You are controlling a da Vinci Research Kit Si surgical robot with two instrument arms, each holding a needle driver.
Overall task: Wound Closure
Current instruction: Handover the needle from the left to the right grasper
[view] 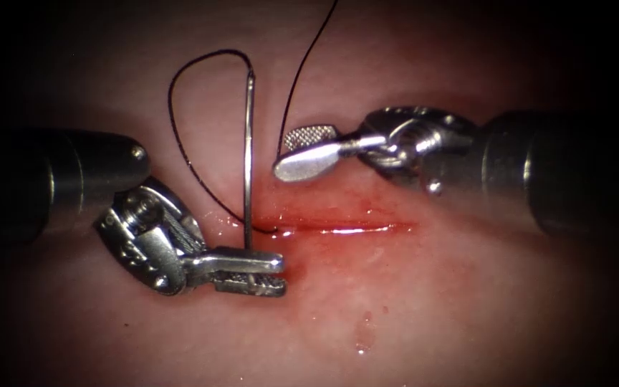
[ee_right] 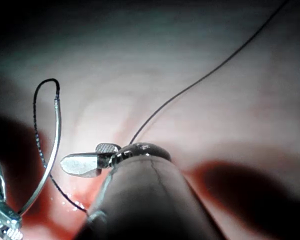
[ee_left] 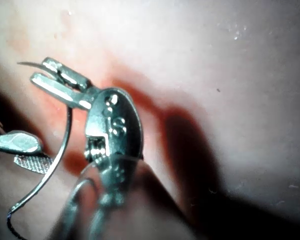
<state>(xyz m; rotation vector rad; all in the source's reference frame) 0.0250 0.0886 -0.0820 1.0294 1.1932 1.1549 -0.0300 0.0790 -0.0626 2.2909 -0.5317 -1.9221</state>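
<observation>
Endoscope view: left hand (view: 270, 272), jaws closed on the curved needle (view: 248, 165) near its pointed end, just below the left end of the cut (view: 338, 228). Needle stands clear of the tissue (view: 467, 315), swaged end uppermost. Thread (view: 180, 136) loops from the swage down into the cut's left end; a second strand rises past the right hand (view: 299, 154), jaws parted, holding nothing, above the cut. Red fluid (view: 324, 247) lies along the cut.

Left wrist view: left hand (ee_left: 42, 75) clamps the needle (ee_left: 57, 160); right hand (ee_left: 25, 152) nearby.

Right wrist view: right hand (ee_right: 87, 160) empty; needle (ee_right: 50, 160) and thread (ee_right: 40, 135) beside it.
</observation>
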